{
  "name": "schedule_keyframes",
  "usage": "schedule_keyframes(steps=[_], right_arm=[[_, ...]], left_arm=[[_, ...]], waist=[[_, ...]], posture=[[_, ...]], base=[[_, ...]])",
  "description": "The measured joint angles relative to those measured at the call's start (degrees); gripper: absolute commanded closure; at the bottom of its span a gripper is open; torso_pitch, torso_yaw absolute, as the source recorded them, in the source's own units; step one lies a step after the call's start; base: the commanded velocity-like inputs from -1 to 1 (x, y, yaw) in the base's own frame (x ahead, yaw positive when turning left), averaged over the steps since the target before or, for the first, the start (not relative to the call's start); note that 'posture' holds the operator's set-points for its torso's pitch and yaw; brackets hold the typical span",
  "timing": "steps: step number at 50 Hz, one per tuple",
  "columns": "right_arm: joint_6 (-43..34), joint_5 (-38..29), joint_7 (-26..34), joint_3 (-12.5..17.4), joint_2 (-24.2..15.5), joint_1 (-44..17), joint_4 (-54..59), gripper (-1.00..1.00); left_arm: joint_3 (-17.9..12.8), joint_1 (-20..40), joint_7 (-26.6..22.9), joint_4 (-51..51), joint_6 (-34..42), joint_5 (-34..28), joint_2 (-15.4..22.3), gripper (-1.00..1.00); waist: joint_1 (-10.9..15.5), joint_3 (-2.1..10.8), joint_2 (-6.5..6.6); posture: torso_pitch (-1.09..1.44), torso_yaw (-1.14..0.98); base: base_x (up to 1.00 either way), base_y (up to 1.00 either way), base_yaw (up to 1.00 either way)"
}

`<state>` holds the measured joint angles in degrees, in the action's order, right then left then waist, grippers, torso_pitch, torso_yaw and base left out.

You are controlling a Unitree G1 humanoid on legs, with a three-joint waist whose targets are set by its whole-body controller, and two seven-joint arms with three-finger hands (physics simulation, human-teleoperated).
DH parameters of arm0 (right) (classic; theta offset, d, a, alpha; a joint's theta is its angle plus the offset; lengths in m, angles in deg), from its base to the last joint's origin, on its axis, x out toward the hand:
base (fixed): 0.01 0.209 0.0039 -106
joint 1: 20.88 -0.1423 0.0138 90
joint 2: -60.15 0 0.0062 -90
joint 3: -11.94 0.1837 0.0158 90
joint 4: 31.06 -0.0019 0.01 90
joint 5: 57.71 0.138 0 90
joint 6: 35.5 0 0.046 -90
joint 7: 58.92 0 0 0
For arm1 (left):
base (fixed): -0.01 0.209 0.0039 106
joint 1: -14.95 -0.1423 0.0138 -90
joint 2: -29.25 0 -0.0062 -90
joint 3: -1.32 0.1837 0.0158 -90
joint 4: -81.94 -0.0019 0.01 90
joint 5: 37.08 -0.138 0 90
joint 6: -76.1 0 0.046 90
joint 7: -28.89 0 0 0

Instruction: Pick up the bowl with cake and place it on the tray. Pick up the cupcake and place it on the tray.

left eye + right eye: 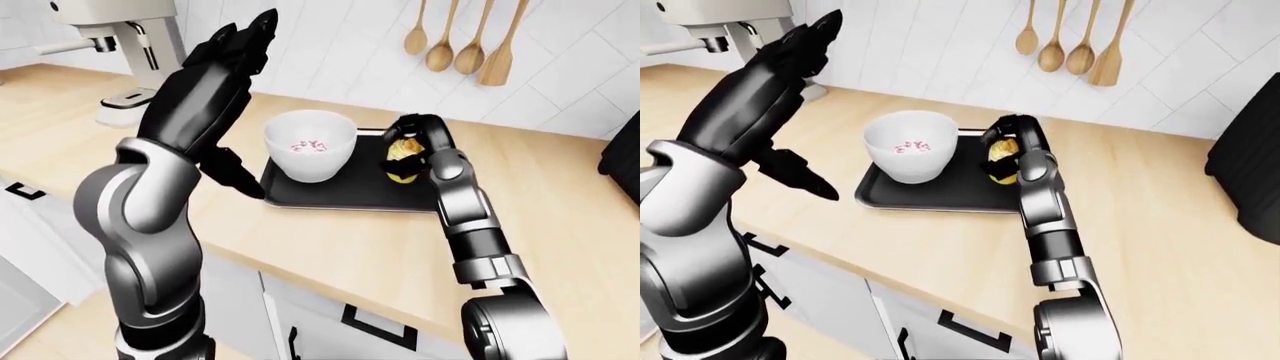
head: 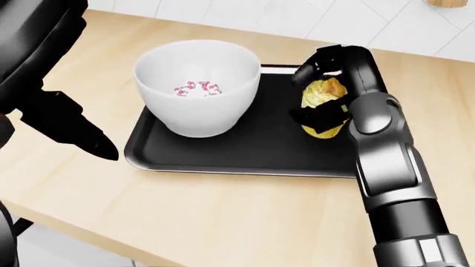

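A white bowl (image 2: 199,92) with pink-sprinkled cake inside stands on the left half of the black tray (image 2: 245,150). A yellow cupcake (image 2: 323,105) sits on the tray's right side. My right hand (image 2: 324,89) is wrapped round the cupcake, fingers closed over its top and side. My left hand (image 1: 232,56) is raised high above the counter to the left of the bowl, fingers spread open and empty.
The tray lies on a light wooden counter (image 2: 245,217). A white stand mixer (image 1: 130,52) stands at the upper left. Wooden spoons (image 1: 465,41) hang on the tiled wall. A dark appliance (image 1: 1250,176) sits at the right edge. White cabinets (image 1: 330,322) are below.
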<state>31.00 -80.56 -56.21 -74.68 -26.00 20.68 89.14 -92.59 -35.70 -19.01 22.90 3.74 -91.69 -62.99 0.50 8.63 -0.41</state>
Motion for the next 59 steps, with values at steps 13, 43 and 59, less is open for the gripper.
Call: schedule_keyframes(steps=[13,43,59], right_arm=[[0.25,-0.45,0.85,-0.21,0.36,1.36,-0.49,-0.25],[-31.65,-7.10,25.37,2.11,-6.88,4.54,-50.91,-1.00],[-37.51,-14.08,33.68,0.41,-5.94,4.05,-56.98,-1.00]], left_arm=[[-0.20,0.45,-0.36,0.59,0.31,0.03,0.25,-1.00],[1.25,2.45,-0.89,-0.92,1.35,-1.99,-1.30,-1.00],[1.65,1.24,-0.95,-0.12,1.40,-3.44,-2.39,-1.00]], waist=[[-0.01,0.21,-0.02],[0.28,-0.83,-0.53],[-0.20,-1.40,-0.11]], posture=[[-0.22,0.00],[-0.22,0.00],[-0.22,0.00]], base=[[0.00,0.00,0.00],[0.00,0.00,0.00],[0.00,0.00,0.00]])
